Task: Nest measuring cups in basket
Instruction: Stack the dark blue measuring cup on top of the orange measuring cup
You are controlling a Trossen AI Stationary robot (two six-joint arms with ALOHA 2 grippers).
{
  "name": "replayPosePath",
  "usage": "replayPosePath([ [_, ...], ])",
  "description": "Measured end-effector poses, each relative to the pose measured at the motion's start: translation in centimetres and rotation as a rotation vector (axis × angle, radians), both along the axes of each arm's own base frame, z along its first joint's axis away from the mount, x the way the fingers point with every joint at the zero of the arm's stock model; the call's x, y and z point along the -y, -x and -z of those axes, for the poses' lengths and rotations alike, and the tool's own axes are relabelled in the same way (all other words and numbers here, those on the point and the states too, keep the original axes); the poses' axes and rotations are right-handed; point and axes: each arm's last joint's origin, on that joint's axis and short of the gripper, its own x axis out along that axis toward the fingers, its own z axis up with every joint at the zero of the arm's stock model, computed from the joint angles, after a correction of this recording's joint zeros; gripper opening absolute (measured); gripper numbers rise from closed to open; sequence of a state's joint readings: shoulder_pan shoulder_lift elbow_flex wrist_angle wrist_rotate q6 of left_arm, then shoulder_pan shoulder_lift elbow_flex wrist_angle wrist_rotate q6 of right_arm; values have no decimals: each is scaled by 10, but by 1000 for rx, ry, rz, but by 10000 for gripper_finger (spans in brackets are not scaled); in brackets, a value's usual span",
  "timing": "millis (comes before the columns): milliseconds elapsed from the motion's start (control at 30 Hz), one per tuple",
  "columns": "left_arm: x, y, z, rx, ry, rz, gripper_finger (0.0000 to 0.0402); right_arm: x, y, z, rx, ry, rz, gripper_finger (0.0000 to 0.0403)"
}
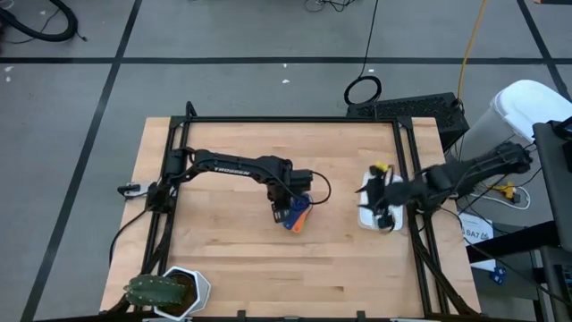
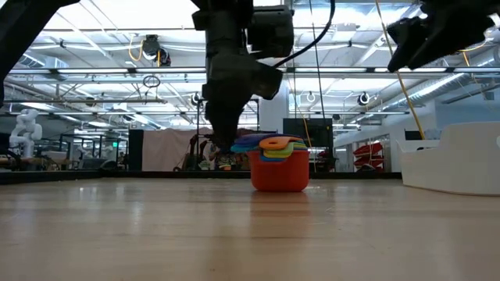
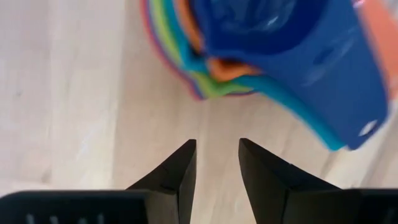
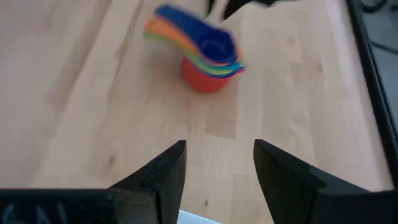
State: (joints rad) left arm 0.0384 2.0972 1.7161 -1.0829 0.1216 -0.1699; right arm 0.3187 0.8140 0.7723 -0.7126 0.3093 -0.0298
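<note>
The left gripper (image 1: 284,211) hangs over mid-desk, fingers slightly apart and empty, beside the nested measuring cups (image 1: 298,215). The right gripper (image 1: 382,199), jaws apart, hovers above the basket (image 1: 368,217) near the desk's right edge.

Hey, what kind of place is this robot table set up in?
Probably a big industrial lab or workshop hall. The low view shows a high ceiling with steel trusses and bright light strips and a white humanoid robot figure far off. From above, grey floor with black tape lines surrounds the light wooden table.
</note>
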Motion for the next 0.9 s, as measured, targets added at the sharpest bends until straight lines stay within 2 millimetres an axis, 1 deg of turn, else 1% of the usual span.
replayPosePath([
  [167,-1,4,0,-44,-20,-2,124,-28,-27,21,-79,116,-141,178],
  [267,1,4,0,-45,-20,3,124,-41,-42,31,-104,188,-187,178],
  [367,4,4,0,-45,-25,11,124,-50,-56,34,-97,252,-209,178],
  [467,8,5,2,-52,-31,15,124,-55,-67,34,-91,266,-234,178],
  [600,12,5,2,-59,-44,18,124,-59,-75,31,-94,298,-272,170],
  [667,14,5,2,-59,-53,21,124,-61,-78,30,-92,310,-285,149],
  [700,15,6,2,-59,-63,24,124,-61,-79,28,-91,313,-289,131],
  [733,16,5,2,-59,-73,26,124,-62,-80,27,-89,316,-293,107],
  [800,19,6,2,-59,-97,32,124,-63,-82,24,-81,325,-304,43],
  [833,20,6,2,-59,-111,34,124,-64,-83,23,-78,333,-313,22],
  [900,23,6,2,-57,-140,42,124,-64,-84,21,-65,336,-320,10],
])
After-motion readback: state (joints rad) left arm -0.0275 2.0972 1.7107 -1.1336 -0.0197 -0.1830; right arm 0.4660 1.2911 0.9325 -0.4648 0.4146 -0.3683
